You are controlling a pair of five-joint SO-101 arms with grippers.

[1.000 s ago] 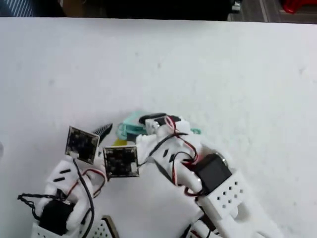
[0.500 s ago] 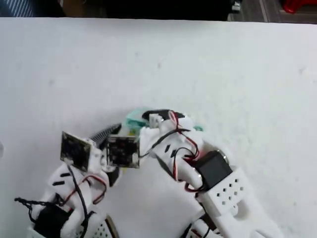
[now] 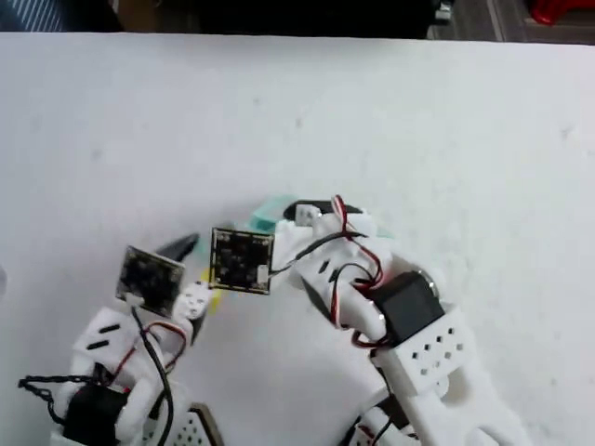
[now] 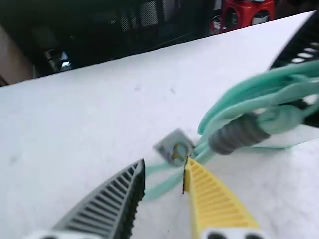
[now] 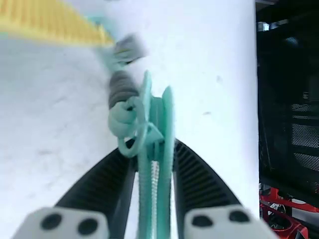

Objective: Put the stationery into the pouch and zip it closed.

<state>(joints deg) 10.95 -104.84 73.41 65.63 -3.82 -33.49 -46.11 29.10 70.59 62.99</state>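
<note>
I found the right claw [image 5: 153, 145] clenched on the soft teal fabric pouch [image 5: 166, 114], which lay at two o'clock of the released left claw [image 4: 163, 167]. I judged zipping to be in hand; the left claw had next to pinch the small silver zip pull [image 4: 173, 146].

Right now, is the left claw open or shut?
Open: the left claw has its grey and yellow fingers apart, the zipper pull near their tips.

a white table [image 3: 418, 121], evenly lit and faintly speckled, spreads across nearly the whole scene. beyond its far edge the room is dark, with a red object [image 3: 562, 9] at one corner and a blue striped surface [image 3: 33, 14] at the other. black mesh crates [image 5: 289, 124] stand in the shadow past the table.
</note>
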